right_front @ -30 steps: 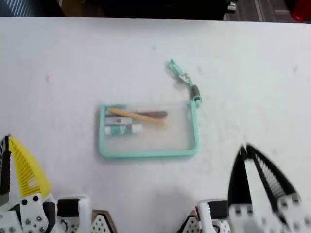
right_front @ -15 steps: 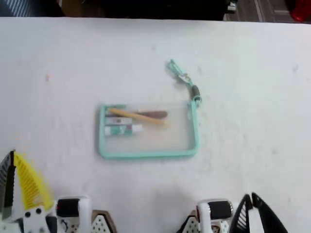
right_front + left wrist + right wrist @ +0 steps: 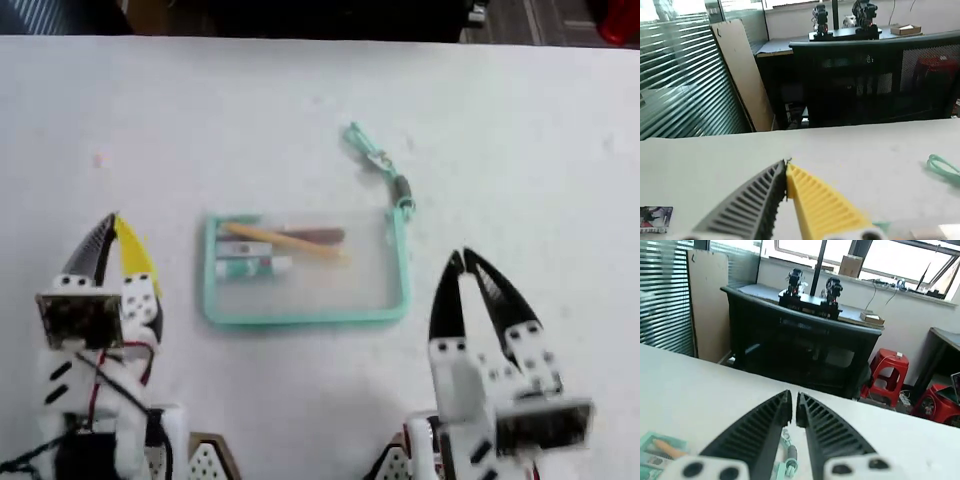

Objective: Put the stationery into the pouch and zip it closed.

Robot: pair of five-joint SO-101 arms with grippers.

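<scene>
Pouch [image 3: 330, 288] lies flat mid-worktop [image 3: 520, 150], between my two hands; clear body, teal rim; inside it a pencil [image 3: 285, 240] and a white-and-green stick [image 3: 250, 267], crowded toward the end nearest my left hand; nothing loose beside it.

Stowing looks done by my reading; the step in hand is the zip. Zip pull [image 3: 400, 190] sits at the far corner on my right side, its teal clasp [image 3: 358, 140] trailing off across the worktop; I cannot tell whether the far seam is fully closed.

Left hand [image 3: 112, 228] clenched on nothing, tips meeting, just off the pouch's left end, not touching. Right hand [image 3: 462, 258] near the right end, short of the pull; jaws drawn together with a bare slit between, nothing in them.

Next move, as I judge it: left hand pins the rim; right hand opens, takes the pull; if the seam gapes, draw the pull along it.
</scene>
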